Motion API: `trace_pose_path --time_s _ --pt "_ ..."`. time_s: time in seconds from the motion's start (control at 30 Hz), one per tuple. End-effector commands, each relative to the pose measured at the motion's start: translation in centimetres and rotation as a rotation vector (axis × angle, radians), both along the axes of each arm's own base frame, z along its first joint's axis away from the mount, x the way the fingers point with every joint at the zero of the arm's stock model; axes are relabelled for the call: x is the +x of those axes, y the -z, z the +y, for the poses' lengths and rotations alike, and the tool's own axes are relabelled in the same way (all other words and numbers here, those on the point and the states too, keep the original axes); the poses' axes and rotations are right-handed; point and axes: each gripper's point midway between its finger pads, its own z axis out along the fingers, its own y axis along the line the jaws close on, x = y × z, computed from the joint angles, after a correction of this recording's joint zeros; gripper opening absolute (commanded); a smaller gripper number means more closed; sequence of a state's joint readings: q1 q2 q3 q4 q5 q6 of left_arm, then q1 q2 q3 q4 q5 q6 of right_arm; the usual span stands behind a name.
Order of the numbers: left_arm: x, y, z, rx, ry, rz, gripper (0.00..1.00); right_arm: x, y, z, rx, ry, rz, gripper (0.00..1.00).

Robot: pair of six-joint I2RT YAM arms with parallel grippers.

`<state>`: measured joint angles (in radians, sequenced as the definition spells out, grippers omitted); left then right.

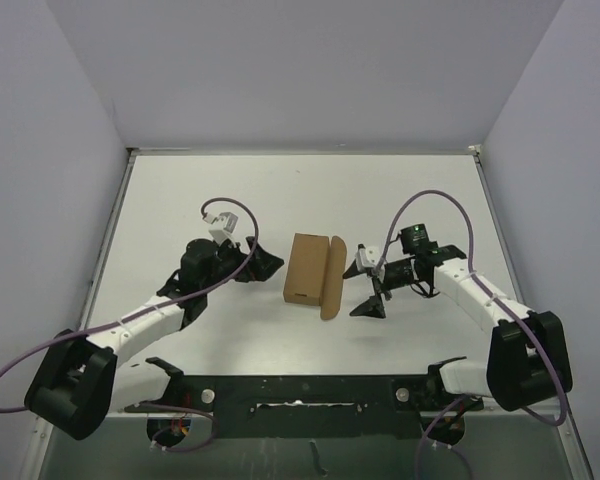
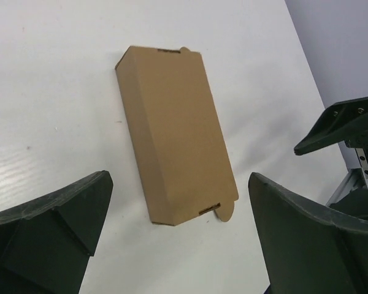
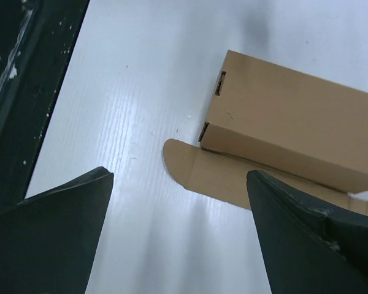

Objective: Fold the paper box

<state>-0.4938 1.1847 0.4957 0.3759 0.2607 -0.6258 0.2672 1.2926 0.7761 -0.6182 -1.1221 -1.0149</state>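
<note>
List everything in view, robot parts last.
paper box: one, brown, table centre, between the arms; one flap open on the right arm's side
table: one, white
walls: three, pale grey, around the table
cables: two, purple, one per arm
left arm: one, white and black, near edge
right arm: one, white and black, near edge
left fingers: two, dark, open, off the box
right fingers: two, dark, open, off the box

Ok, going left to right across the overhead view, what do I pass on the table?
left gripper, open → paper box, its loose flap on its right side → right gripper, open
</note>
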Motion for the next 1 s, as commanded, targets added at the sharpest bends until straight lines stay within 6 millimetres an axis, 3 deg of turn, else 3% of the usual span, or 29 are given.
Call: trace_pose_path --time_s 0.0,0.13,0.23,0.4,0.63,0.97 --pt "-0.3 -3.0 -0.6 -0.113 0.028 -0.074 0.88 -0.6 -0.3 0.6 0.090 -0.201 -0.275 0.94" --pt "-1.3 -2.1 -2.0 -0.015 0.078 -0.002 0.70 -1.0 1.0 0.6 0.043 -0.246 -0.329 0.89" --pt "-2.1 -1.8 -3.4 0.052 0.113 0.011 0.67 -1.2 1.8 0.7 -0.001 -0.273 -0.343 0.83" --pt "-2.2 -0.3 -4.0 0.125 0.120 0.020 0.66 -2.0 4.7 1.0 -0.135 -0.365 -0.365 0.71" --pt "0.3 3.6 -3.1 0.282 0.048 0.139 0.66 -2.7 8.9 2.0 -0.336 -0.481 -0.409 0.62" --pt "1.9 7.4 -3.9 0.315 0.075 0.223 0.64 -0.9 10.9 2.4 -0.451 -0.412 -0.414 0.51"
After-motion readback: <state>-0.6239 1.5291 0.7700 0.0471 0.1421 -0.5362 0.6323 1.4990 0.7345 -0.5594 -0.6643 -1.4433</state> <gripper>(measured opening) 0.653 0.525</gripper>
